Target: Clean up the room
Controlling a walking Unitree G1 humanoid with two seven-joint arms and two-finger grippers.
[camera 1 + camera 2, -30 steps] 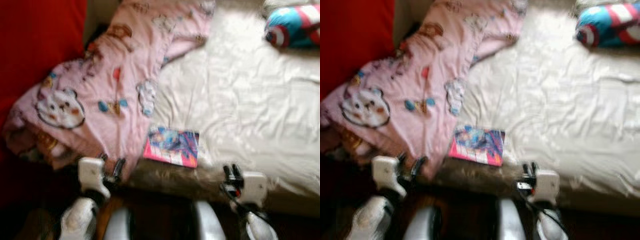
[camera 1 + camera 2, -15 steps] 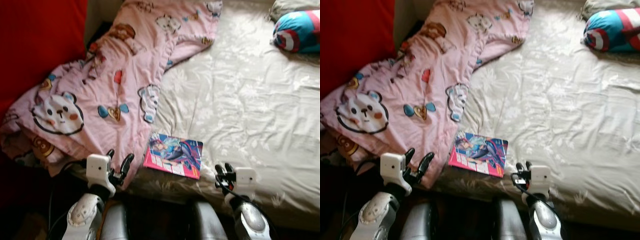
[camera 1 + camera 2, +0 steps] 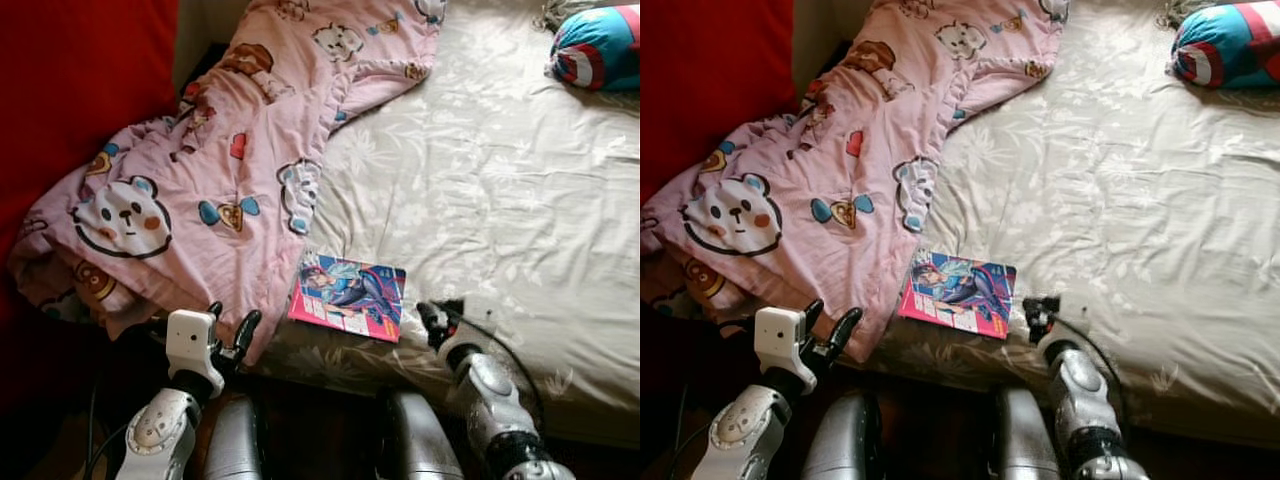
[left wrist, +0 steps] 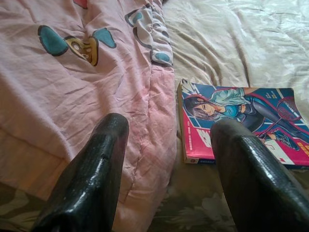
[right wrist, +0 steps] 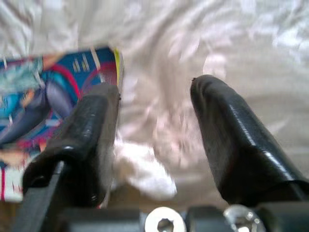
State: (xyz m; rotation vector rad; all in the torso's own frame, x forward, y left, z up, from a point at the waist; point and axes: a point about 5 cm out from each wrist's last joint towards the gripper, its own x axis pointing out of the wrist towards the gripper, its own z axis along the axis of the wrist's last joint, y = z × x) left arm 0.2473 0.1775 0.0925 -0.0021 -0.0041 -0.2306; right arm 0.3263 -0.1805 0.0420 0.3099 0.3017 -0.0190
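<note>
A colourful comic book lies flat on the cream bed sheet near the bed's front edge. A pink blanket printed with bears is bunched over the left side of the bed, its edge just left of the book. My left gripper hovers open at the blanket's lower corner, left of the book; the left wrist view shows its fingers apart before the blanket and the book. My right gripper is open over the sheet by the book's right edge.
A blue, red and white cushion lies at the bed's far right. A red surface stands left of the bed. Dark floor and my own legs are below the bed's front edge.
My right arm has reached forward onto the bed, its gripper now close to the book's right edge. The left gripper has stayed at the blanket's corner. The view has sharpened and shifted slightly.
</note>
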